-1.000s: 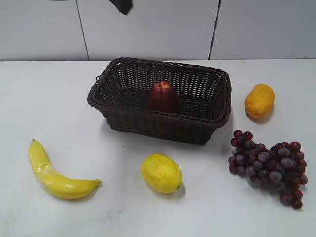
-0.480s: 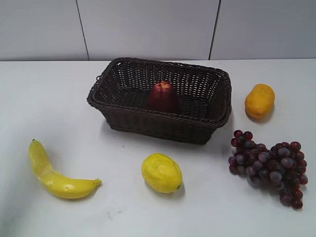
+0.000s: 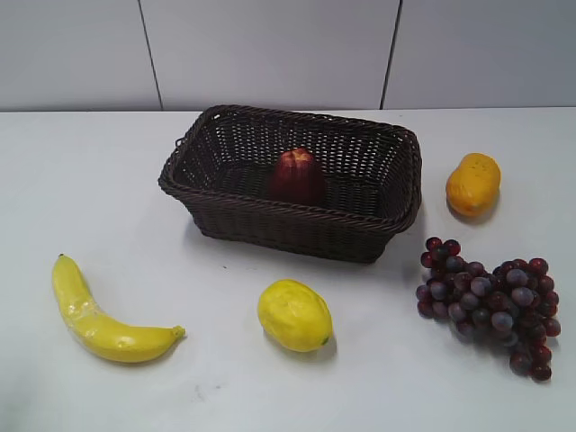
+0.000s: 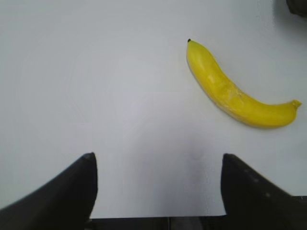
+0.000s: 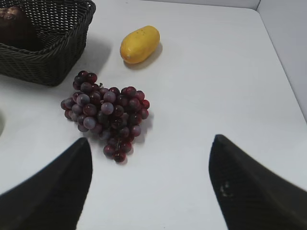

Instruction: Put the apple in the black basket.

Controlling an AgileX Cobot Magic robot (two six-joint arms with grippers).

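The apple (image 3: 296, 175) lies inside the black basket (image 3: 270, 220), near the middle of its floor, and nothing is touching it. In the right wrist view only a dark part of the apple (image 5: 14, 28) shows in the top left corner, behind the woven wall of the basket (image 5: 48, 62).

The left gripper (image 4: 158, 191) is spread wide and holds nothing; its two dark fingertips (image 4: 72, 187) stand far apart over the bare white table (image 4: 96, 72). A banana (image 4: 235, 91) lies ahead of this gripper and to the right, well apart from it.

The right gripper (image 5: 148, 187) is also wide and empty. A bunch of dark red grapes (image 5: 105, 112) lies just ahead of it, between its two fingers and a little to the left side. Farther ahead is a yellow-orange oval fruit (image 5: 140, 44), and the basket is ahead to the left, well apart from the gripper.

In the exterior view no arm is seen. A lemon (image 3: 294, 315) rests on the table (image 3: 90, 180) in front of the basket.
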